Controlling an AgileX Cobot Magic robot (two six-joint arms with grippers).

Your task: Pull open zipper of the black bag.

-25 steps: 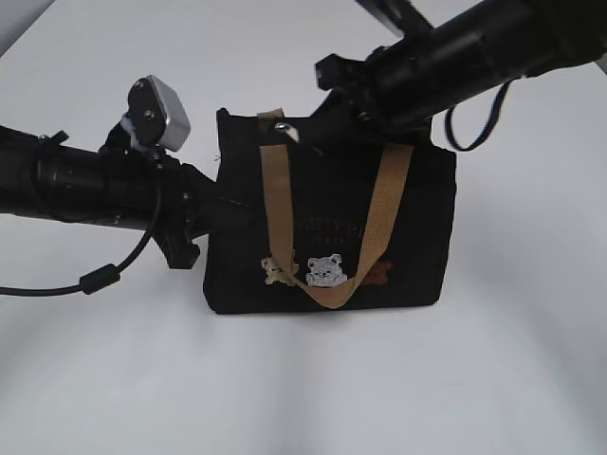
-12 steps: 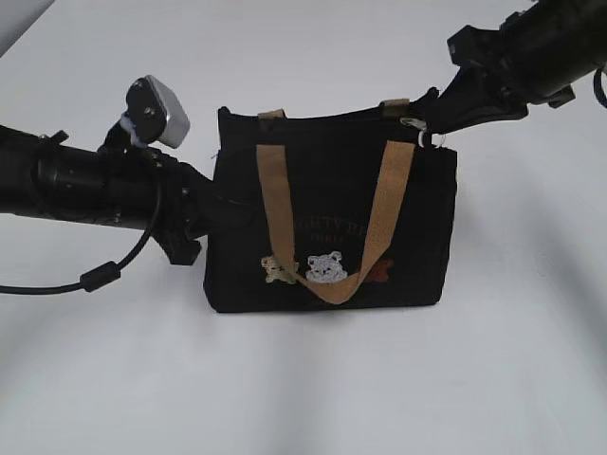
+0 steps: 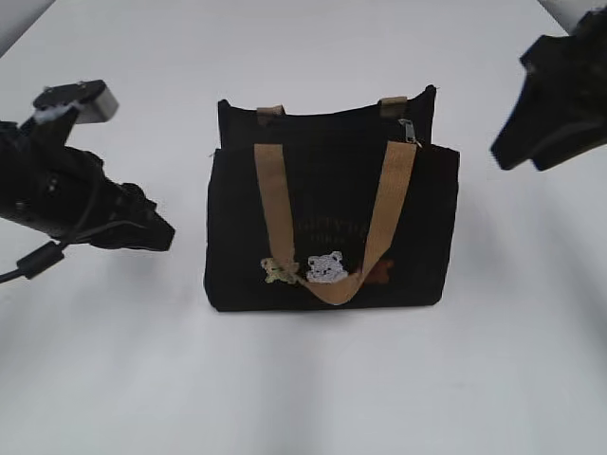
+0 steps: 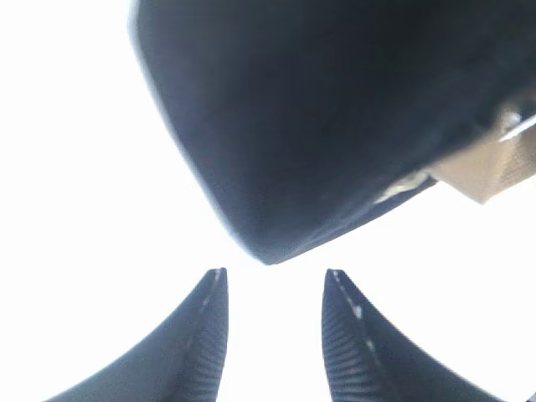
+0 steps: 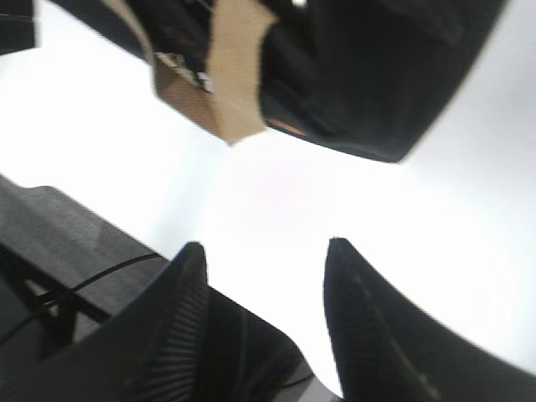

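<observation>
The black bag (image 3: 332,227) stands upright mid-table, one tan strap hanging in a loop down the front. Its top gapes, the back panel standing higher than the front. The zipper's silver pull (image 3: 410,133) rests at the right end of the top. My left gripper (image 3: 161,235) hovers left of the bag, clear of it. In the left wrist view the left gripper (image 4: 275,276) is open and empty, a bottom corner of the bag (image 4: 335,109) just ahead. My right gripper (image 3: 512,150) hangs off to the bag's right. The right wrist view shows it (image 5: 266,247) open and empty, away from the bag (image 5: 377,75).
The white tabletop (image 3: 313,379) runs all round the bag. A cable (image 3: 38,258) trails from the left arm at the left edge. A tan strap (image 5: 226,75) hangs in the right wrist view, with a dark arm part (image 5: 50,251) at the lower left.
The right gripper drew the pull from the top's left end to its right end, then let go and backed off right. The left gripper released the bag's left side and withdrew left.
</observation>
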